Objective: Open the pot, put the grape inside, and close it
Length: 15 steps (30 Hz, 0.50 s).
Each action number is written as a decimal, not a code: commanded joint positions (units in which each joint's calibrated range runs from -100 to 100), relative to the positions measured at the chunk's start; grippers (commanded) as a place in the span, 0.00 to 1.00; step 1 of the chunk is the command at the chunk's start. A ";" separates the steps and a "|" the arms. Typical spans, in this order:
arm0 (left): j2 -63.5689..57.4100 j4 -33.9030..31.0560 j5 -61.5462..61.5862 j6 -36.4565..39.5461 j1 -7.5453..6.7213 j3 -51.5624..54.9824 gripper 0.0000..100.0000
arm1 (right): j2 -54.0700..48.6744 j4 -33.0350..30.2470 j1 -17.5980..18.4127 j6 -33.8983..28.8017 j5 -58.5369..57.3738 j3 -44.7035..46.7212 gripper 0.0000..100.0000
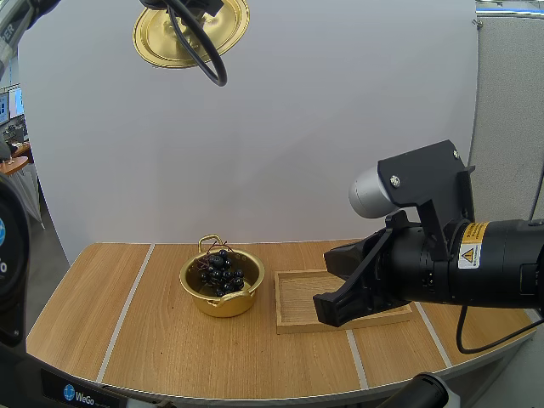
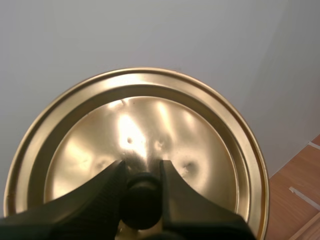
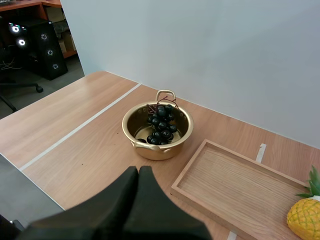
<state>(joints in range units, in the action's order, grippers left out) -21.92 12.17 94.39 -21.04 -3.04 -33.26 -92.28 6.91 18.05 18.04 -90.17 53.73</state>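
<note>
As the high view shows: lid [image 1: 190, 32] hangs well above the open pot [image 1: 222, 285], grapes [image 1: 219, 270] inside; pot lies below, slightly right.
Left wrist view: my left claw [image 2: 142, 172] pinches the lid's knob [image 2: 141, 200].
Right wrist view: my right claw [image 3: 138, 172] closed, empty, near the pot; tray [image 3: 240, 180] beside.
Bench [image 3: 75, 130]: bare wood.

I am working in what looks like a robotics lab set inside an office. A wooden worktop [image 1: 153, 340] marked with pale tape lines [image 1: 127, 310] stands before a plain white backdrop panel [image 1: 297, 127]. A grey partition [image 1: 506, 102] stands at its right and a desk with screens [image 1: 13, 153] past its left edge, and my right arm [image 1: 501, 263] bears a yellow warning label [image 1: 469, 255].
</note>
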 commanded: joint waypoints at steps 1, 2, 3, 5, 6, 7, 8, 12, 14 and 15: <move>0.21 -0.89 5.61 1.58 -0.12 3.39 0.00 | -0.60 -0.38 -0.22 0.12 1.11 0.12 0.00; 0.21 -0.89 5.61 1.58 -0.12 4.11 0.00 | -0.60 -0.38 -0.22 0.12 1.11 0.12 0.00; 0.21 -0.89 5.61 1.58 -0.12 5.65 0.00 | -0.60 -0.38 -0.22 0.12 1.11 0.12 0.00; 0.25 -0.89 5.61 1.58 -0.12 9.93 0.00 | -0.60 -0.38 -0.22 0.12 1.11 0.12 0.00; 0.36 -0.89 5.61 1.58 -0.12 11.61 0.00 | -0.60 -0.38 -0.22 0.12 1.11 0.12 0.00; 0.36 -0.89 5.61 1.49 -0.12 13.41 0.00 | -0.60 -0.38 -0.22 0.12 1.11 0.12 0.00; 0.36 -0.89 5.61 1.23 -0.12 15.23 0.00 | -0.60 -0.38 -0.22 0.12 1.11 0.12 0.00; 1.03 -0.89 5.61 1.13 -0.12 22.13 0.00 | -0.60 -0.38 -0.22 0.12 1.11 0.12 0.00; 2.10 -0.89 5.61 1.13 -0.12 25.60 0.00 | -0.60 -0.38 -0.22 0.12 1.11 0.12 0.00; 2.62 -0.89 5.61 1.13 -0.12 26.70 0.00 | -0.60 -0.38 -0.22 0.12 1.11 0.12 0.00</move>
<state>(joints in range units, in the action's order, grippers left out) -20.97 11.13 100.00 -20.07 -3.04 -12.68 -92.28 6.91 18.05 18.04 -90.17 53.73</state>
